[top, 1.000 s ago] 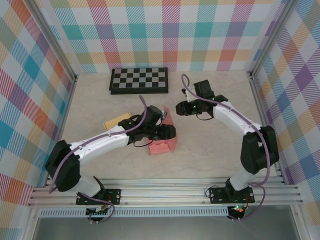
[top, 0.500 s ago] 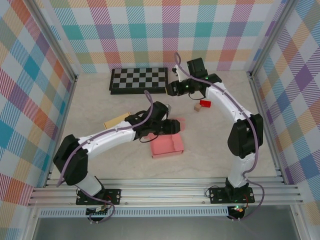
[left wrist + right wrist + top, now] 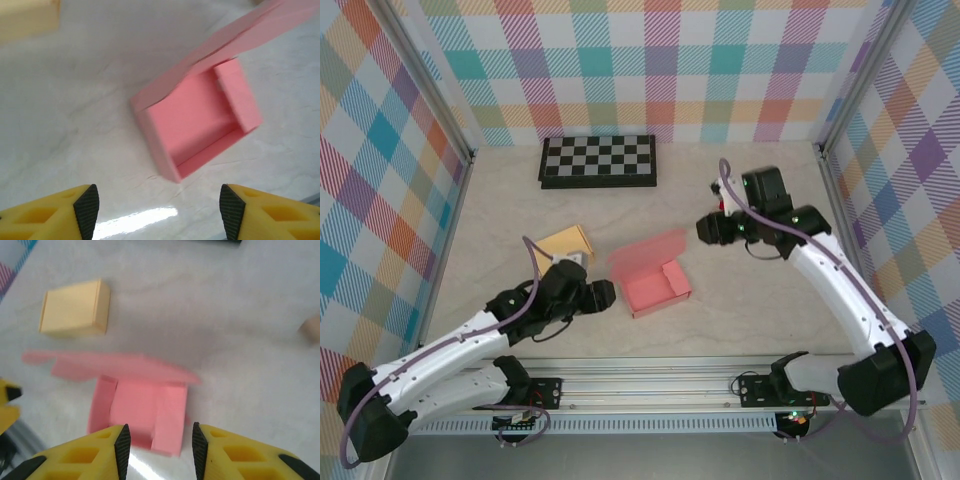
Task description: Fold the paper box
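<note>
Since the left fingers (image 3: 85,210) and right fingers (image 3: 110,450) both stand open and empty, with the pink paper box (image 3: 200,125) on the worktop (image 3: 75,100) ahead of them, lid (image 3: 240,35) raised, best push the lid down evenly while bracing its base.

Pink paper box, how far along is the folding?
Done: the walls of the pink paper box are up, forming an open tray. In hand: nothing; the left gripper and right gripper hover open, apart from it. Left: the lid flap stands raised at the far edge and needs folding down and tucking.
</note>
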